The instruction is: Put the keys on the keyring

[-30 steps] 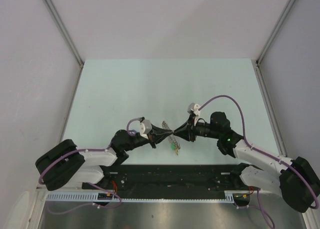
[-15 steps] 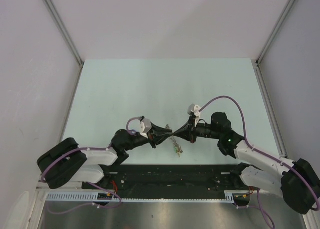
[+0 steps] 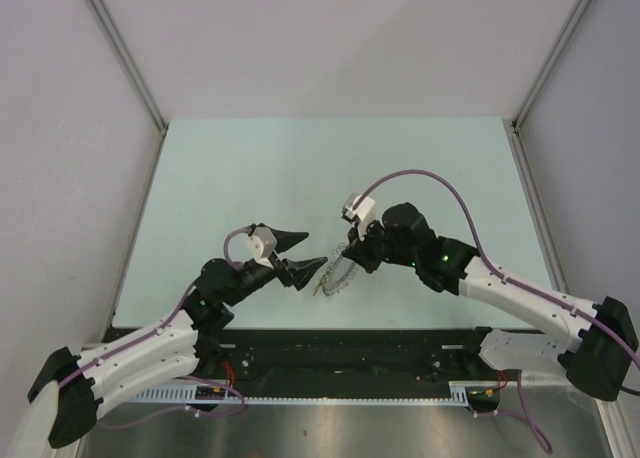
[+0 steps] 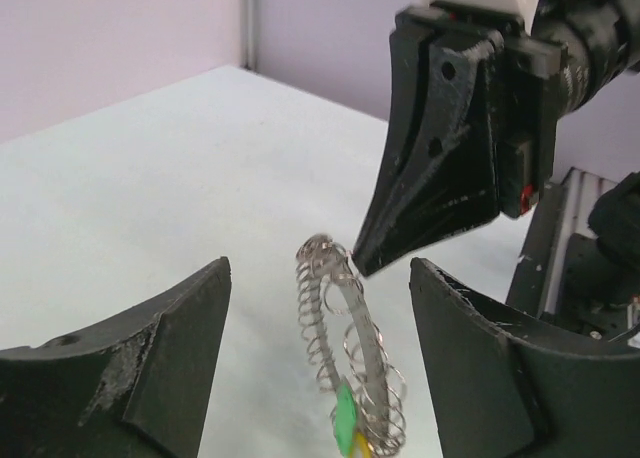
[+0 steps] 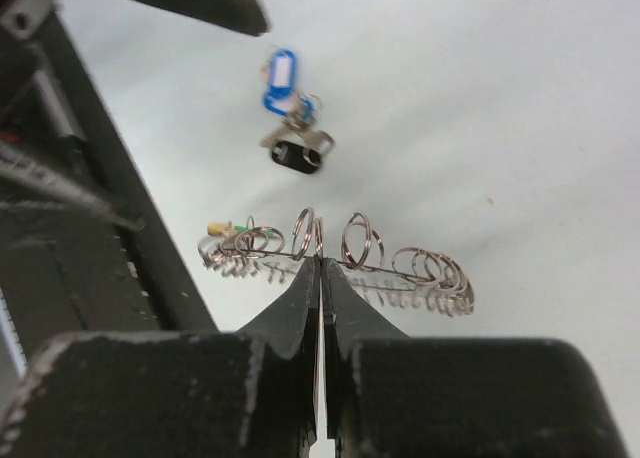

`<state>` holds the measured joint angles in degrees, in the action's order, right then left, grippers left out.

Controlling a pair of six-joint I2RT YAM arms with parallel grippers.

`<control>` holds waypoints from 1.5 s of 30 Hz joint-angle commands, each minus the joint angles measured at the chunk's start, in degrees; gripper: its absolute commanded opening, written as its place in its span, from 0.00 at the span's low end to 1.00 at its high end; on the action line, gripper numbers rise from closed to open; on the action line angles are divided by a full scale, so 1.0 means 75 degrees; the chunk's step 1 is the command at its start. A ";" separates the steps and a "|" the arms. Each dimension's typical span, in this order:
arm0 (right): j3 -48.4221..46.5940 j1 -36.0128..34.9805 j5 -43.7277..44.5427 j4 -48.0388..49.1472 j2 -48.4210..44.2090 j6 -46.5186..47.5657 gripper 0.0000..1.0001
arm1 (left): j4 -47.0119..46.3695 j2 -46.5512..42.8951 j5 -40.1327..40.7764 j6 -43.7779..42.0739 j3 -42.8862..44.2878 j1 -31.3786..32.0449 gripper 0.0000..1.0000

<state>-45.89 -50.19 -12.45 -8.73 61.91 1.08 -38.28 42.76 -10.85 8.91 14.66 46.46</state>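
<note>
Handover is read from the top view: the left pincer [image 3: 313, 250], which was pinched at the keyring [image 3: 335, 275] a second ago, has been opened wide and drawn back toward its own side. The right pincer [image 3: 346, 261] has been shut onto the keyring, so the ring is now carried by that arm alone over the bench [image 3: 300, 168]. The keys cannot be picked out in this view.

In the left wrist view the left pincer [image 4: 320, 270] is seen gaping, with nothing between its jaws. The keyring [image 4: 345, 363] hangs on edge just ahead, clamped at its top by the right pincer [image 4: 362, 262], with a green tag [image 4: 345, 418] at the bottom.

In the right wrist view the right pincer [image 5: 320, 266] is closed on the wire of the keyring [image 5: 340, 258]. The keys [image 5: 290, 118], blue tag and black tag, are left lying on the bench [image 5: 500, 98] beyond the ring, apart from it and not threaded.

The freed left pincer is judged to be meant for fetching the keys.
</note>
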 commanded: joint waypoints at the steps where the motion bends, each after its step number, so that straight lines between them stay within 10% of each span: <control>1: -0.1274 -0.0361 0.1878 -0.2196 0.0767 0.0616 0.00 | 0.1436 -0.0311 0.0591 -0.0297 0.0027 -0.0030 0.77; 23: -0.1874 -0.0702 0.0653 -0.3324 0.1296 0.2234 0.00 | -0.0906 0.1445 -0.2232 -0.1457 -0.0267 -0.0030 0.63; 31: -0.1827 -0.0702 0.0031 -0.3277 0.1062 0.2387 0.00 | -0.1880 0.2582 -0.3368 -0.1504 0.0061 -0.0030 0.42; 45: -0.1757 -0.0760 -0.0157 -0.3184 0.0875 0.2411 0.00 | -0.1868 0.3602 -0.3486 -0.1797 0.0577 -0.0030 0.35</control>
<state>-57.14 -55.40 -12.08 -34.24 70.91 18.33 -50.22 68.40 -35.24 -2.20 16.73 46.46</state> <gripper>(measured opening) 0.007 0.357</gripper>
